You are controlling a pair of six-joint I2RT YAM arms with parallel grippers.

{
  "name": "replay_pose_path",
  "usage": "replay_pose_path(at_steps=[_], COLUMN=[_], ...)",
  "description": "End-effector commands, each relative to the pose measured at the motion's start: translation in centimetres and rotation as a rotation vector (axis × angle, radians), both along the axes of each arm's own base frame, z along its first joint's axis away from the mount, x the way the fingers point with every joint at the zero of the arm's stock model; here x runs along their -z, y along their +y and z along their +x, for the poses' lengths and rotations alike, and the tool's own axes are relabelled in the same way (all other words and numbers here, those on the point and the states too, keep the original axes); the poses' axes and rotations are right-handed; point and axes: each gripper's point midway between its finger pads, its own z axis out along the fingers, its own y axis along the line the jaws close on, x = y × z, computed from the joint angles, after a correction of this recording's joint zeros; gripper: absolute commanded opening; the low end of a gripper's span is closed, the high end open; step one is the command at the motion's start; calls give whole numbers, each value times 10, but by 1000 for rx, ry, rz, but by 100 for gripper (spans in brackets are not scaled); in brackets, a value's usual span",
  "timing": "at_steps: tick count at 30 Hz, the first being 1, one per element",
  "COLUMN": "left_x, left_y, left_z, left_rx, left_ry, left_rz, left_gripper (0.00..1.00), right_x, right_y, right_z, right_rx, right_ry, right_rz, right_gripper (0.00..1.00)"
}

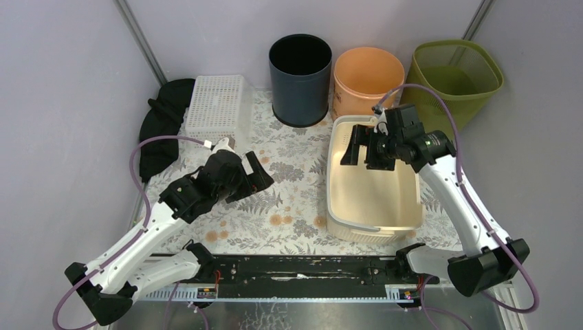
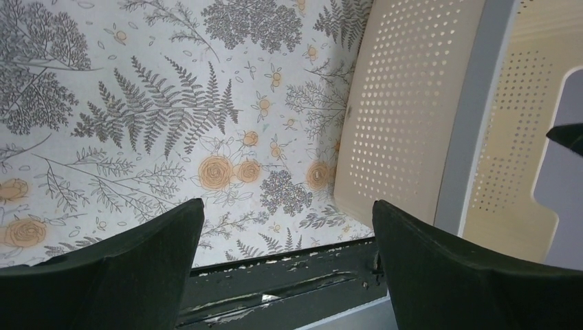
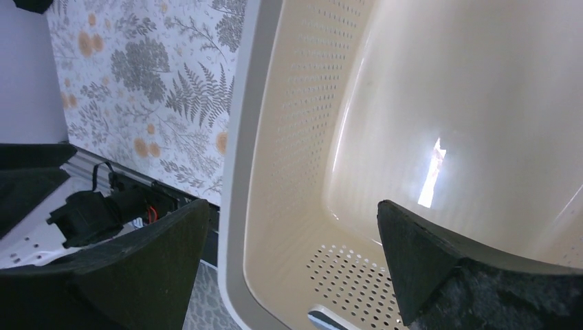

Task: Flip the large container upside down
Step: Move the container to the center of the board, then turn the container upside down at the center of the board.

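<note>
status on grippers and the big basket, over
Left gripper open, beside large cream perforated plastic basket. Right gripper open above its far end. Basket upright, not gripped. Orange round bucket just behind.

Soft, even overhead light leaves only faint shadows on the desk. In the right wrist view a glare streak marks the floor of the cream container, and the right end effector's near fingers look blurred.
</note>
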Motion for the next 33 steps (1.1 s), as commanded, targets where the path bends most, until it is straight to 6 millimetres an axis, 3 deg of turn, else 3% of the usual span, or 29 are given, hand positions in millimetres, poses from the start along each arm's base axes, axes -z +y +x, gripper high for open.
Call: replay_pose_path(at_steps=[1, 7, 12, 17, 23, 29, 33], left_x=[-27, -27, -26, -23, -17, -19, -14], left_y=[-9, -10, -13, -18, -27, -25, -23], left_z=[9, 4, 0, -5, -4, -2, -6], left_rx=[78, 133, 175, 220, 277, 266, 266], left_ry=[-108, -122, -126, -115, -98, -124, -112], left_rz=[-2, 11, 9, -1, 15, 11, 12], left_gripper=[100, 100, 100, 100, 100, 100, 100], right_x=[-15, -15, -3, 14, 20, 43, 58], right_y=[11, 39, 53, 57, 53, 53, 58], right_z=[18, 32, 39, 45, 49, 48, 42], right_rx=[64, 88, 115, 148, 205, 216, 195], right_ry=[12, 48, 94, 125, 127, 172, 199], right_rz=[1, -115, -169, -249, -291, -344, -369], right_gripper=[99, 99, 99, 99, 99, 100, 92])
